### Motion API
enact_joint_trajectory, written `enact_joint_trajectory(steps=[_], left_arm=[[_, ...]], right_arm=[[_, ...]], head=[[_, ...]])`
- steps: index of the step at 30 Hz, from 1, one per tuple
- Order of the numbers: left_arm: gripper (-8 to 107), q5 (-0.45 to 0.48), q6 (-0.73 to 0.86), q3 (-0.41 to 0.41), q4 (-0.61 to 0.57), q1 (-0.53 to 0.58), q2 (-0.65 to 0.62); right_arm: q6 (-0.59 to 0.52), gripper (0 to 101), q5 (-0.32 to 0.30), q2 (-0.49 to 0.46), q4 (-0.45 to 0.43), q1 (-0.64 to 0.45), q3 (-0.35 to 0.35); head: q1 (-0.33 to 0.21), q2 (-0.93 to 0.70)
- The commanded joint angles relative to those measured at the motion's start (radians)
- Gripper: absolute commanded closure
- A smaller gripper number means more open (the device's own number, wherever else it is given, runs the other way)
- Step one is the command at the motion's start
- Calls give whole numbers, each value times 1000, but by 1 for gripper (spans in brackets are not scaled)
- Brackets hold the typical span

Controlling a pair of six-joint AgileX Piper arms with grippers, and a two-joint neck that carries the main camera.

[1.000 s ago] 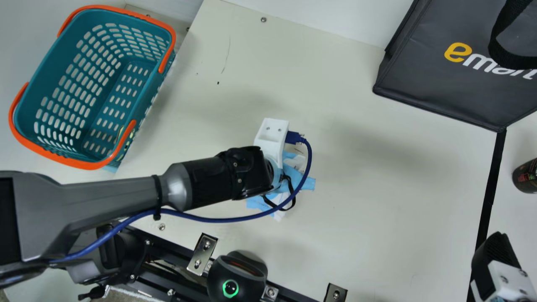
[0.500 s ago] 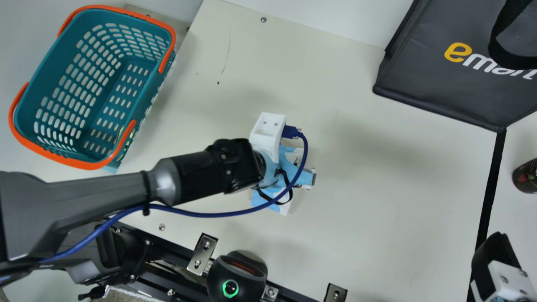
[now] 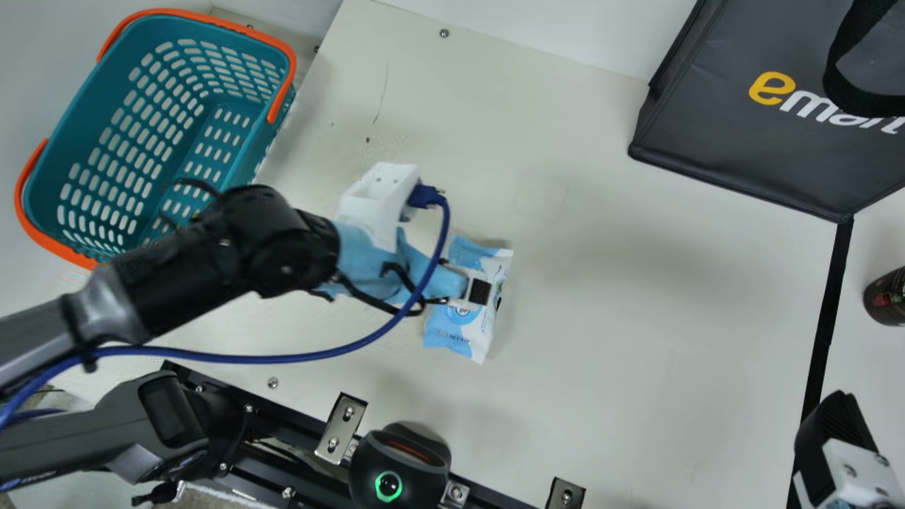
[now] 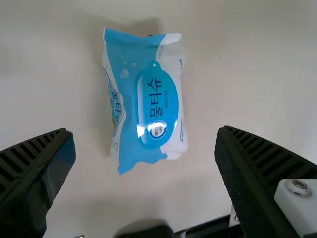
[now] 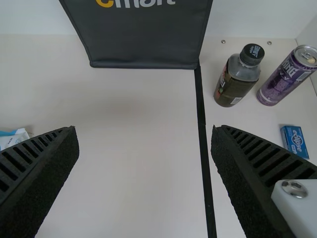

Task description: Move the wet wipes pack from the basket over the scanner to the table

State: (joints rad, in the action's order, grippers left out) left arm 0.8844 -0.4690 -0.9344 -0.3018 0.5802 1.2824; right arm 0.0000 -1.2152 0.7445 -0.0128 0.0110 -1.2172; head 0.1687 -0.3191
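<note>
ok so from where I'm at I count one basket (image 3: 85,127), one wet wipes pack (image 4: 148,99), one scanner (image 3: 399,463), one bag (image 3: 749,141), one bottle (image 5: 238,79), one can (image 5: 287,77), one little blue box (image 5: 294,141) lol

The robot's grey-and-black jointed left arm (image 3: 166,293) slants in from the main view's left edge, a white plastic mount (image 3: 375,201) on its light-blue-covered wrist (image 3: 364,261); its left end effector (image 3: 479,291) spreads two black ribbed fingers (image 4: 29,163) wide. At the main view's lower right, the black-and-white right end effector (image 3: 836,428) has its black ribbed fingers (image 5: 37,168) well apart.
</note>
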Motion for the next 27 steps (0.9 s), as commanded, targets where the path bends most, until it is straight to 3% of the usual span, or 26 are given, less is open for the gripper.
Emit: enact_joint_trajectory(steps=[1,10,17,27], left_arm=[[9,44,174,3,-39,-76,-58],[9,170,464,5,-77,-326,-191],[9,205,633,-12,-35,-489,-247],[9,210,647,-15,-22,-503,-254]], right_arm=[[0,6,0,0,0,0,0],[0,6,0,0,0,0,0],[0,6,0,0,0,0,0],[0,6,0,0,0,0,0]], head=[[-30,-2],[-30,-2],[-30,67],[-30,300]])
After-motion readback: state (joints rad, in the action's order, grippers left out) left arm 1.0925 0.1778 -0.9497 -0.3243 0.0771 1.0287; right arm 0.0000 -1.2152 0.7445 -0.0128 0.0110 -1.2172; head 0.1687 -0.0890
